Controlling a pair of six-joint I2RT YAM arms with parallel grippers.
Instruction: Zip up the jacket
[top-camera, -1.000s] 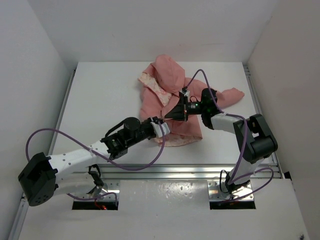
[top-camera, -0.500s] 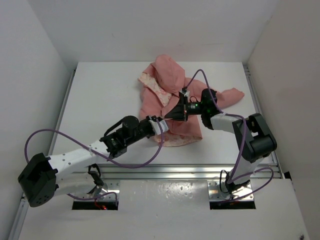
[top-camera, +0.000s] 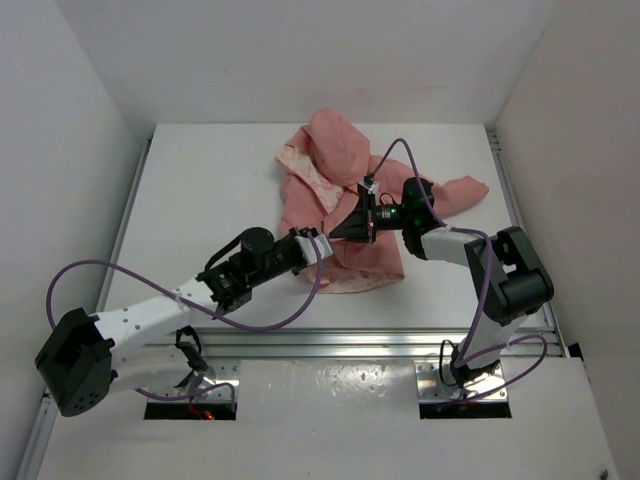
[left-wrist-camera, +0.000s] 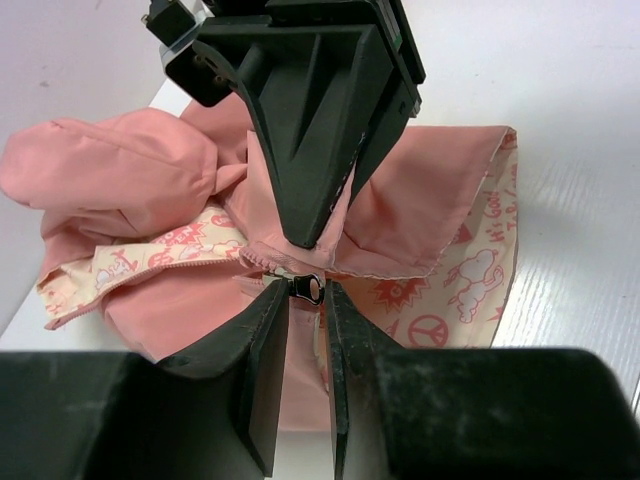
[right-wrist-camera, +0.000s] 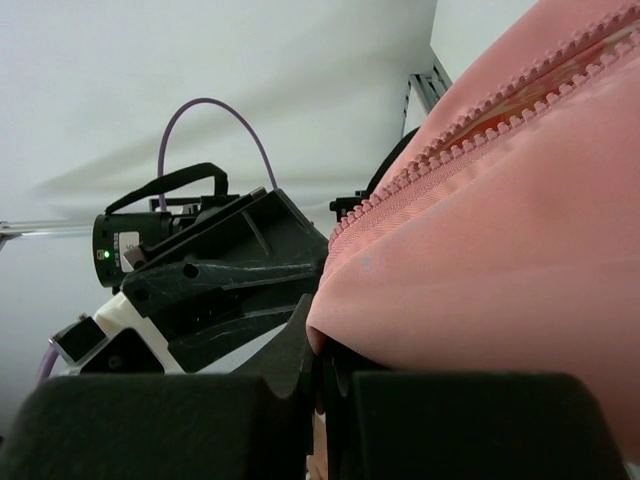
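Salmon-pink hooded jacket (top-camera: 300, 212) — cream printed lining showing — lies crumpled, front partly open.

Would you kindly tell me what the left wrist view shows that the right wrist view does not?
Only the left wrist view shows the small metal zipper pull between the left claw tips, the cream printed lining and the right claw pinching fabric from above. Only the right wrist view shows the left arm's black wrist, its green light and a purple cable. Both show the salmon-pink soft fabric jacket.
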